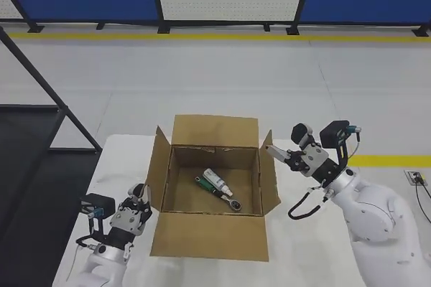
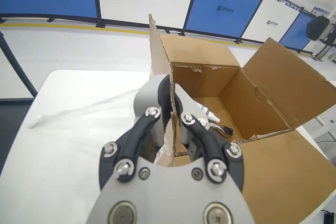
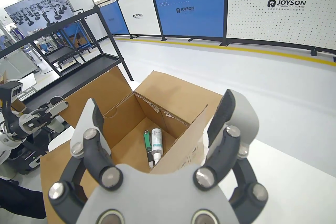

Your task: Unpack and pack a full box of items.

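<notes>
An open cardboard box (image 1: 185, 195) stands mid-table with its flaps spread. Inside lie a white bottle (image 1: 218, 181) and a green-handled ratchet (image 1: 219, 196). The left wrist view shows the bottle (image 2: 208, 112) and ratchet (image 2: 223, 130) on the box floor. My left gripper (image 2: 171, 86) is shut on the edge of the upright left flap (image 2: 157, 51), at the box's left side (image 1: 145, 194). My right gripper (image 3: 161, 97) stands open, its fingers straddling the right flap (image 3: 189, 141) without touching it, beside the box's right side (image 1: 273, 152). Bottle (image 3: 156, 142) and ratchet (image 3: 147, 142) lie below it.
The front flap (image 1: 208, 237) lies folded out toward me over the table (image 1: 126, 154). A black metal rack (image 1: 29, 143) stands off the table's left. Bare white tabletop runs along both sides of the box. Blue and white fence panels (image 1: 230, 11) stand far behind.
</notes>
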`<state>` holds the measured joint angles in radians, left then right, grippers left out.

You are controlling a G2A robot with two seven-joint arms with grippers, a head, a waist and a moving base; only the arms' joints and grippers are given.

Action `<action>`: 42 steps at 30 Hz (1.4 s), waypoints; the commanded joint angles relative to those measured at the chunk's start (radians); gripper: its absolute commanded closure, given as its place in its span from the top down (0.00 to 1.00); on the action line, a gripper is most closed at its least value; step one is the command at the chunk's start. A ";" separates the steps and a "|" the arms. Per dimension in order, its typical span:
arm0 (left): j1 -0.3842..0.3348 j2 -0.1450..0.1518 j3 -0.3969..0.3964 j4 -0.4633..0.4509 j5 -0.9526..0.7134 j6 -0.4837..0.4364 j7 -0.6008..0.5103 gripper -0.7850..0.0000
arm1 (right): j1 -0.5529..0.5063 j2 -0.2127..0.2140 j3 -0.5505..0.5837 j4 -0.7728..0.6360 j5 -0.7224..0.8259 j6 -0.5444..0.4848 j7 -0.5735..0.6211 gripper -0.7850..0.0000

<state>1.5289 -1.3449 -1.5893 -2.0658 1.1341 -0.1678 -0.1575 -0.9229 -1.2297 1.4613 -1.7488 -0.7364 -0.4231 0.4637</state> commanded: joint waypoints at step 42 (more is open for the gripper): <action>-0.071 0.016 -0.014 -0.007 -0.053 0.163 -0.164 1.00 | 0.306 -0.014 -0.287 0.501 0.653 -0.112 0.391 1.00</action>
<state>1.4610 -1.3290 -1.6155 -2.0734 1.0740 -0.0038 -0.3150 -0.6202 -1.2422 1.1799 -1.2620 -0.0885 -0.5321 0.8602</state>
